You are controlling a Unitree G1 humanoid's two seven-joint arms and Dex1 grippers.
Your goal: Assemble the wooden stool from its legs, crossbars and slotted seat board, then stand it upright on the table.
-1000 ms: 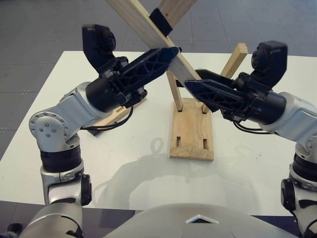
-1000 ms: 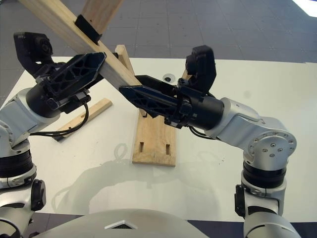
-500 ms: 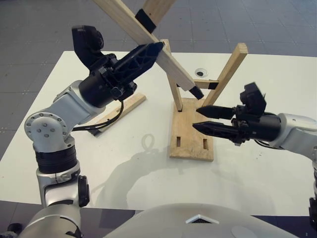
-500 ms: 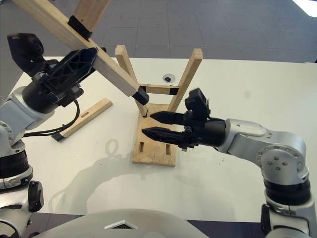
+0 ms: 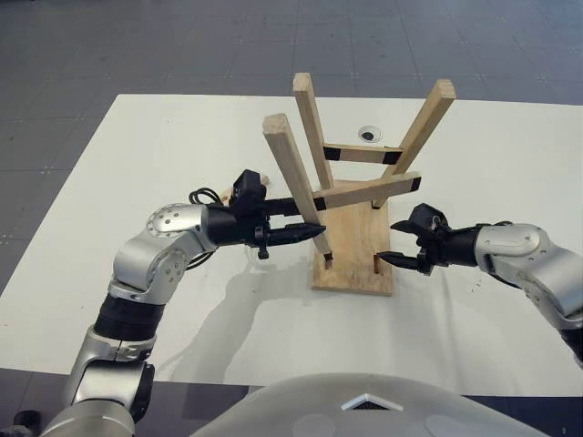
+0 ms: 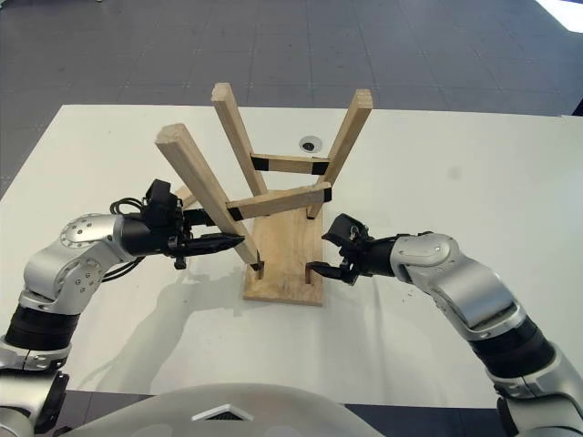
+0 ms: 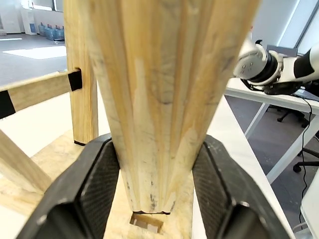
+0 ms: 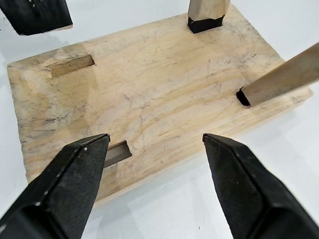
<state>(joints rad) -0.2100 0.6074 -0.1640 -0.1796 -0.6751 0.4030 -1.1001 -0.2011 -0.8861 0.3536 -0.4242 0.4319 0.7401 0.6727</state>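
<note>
Flat on the table (image 5: 182,146), a seat board (image 5: 355,264), long axis pointing away from the robot. At its near right edge, the right gripper (image 5: 393,259), fingers apart, empty. At near left, the left gripper (image 5: 310,230), clamped low on a tilted leg (image 5: 293,173), tip just above an open slot (image 7: 146,222). Beyond, two far legs (image 5: 310,127) standing in the board.

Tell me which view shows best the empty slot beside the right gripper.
Right wrist view: the slot lies close, between the jaws. Eye views show it small by the right gripper; the left wrist view faces the other slot.
</note>
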